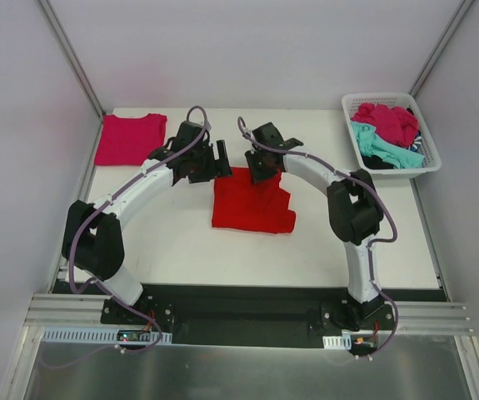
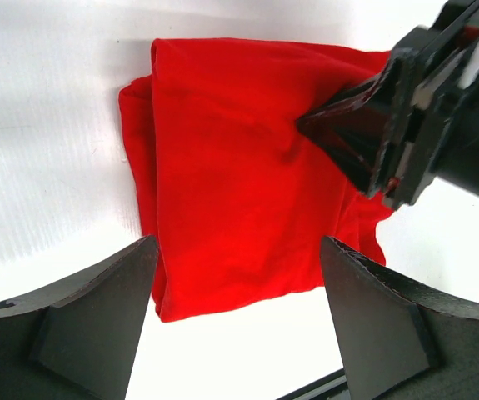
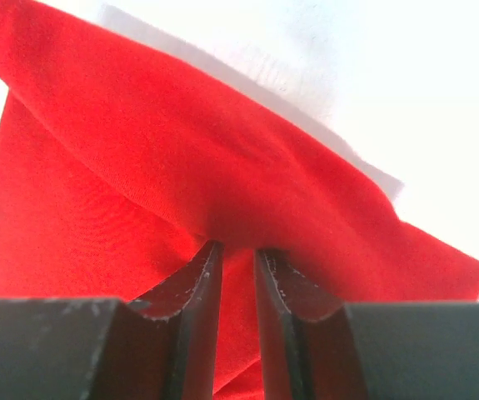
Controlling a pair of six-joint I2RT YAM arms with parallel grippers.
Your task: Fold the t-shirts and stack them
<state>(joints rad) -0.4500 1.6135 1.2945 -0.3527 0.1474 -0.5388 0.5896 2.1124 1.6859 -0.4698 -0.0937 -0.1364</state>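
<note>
A bright red t-shirt lies partly folded on the white table, its edges uneven. My right gripper is down on the shirt's far edge. In the right wrist view its narrow jaws pinch a raised ridge of the red cloth. My left gripper hovers open just left of that spot, over one edge of the red shirt, holding nothing. The right gripper's tip shows there, biting a crease. A folded magenta-pink t-shirt lies flat at the far left corner.
A white lattice basket stands at the far right, holding crumpled magenta and teal shirts with something dark beneath. White walls and metal posts enclose the table on three sides.
</note>
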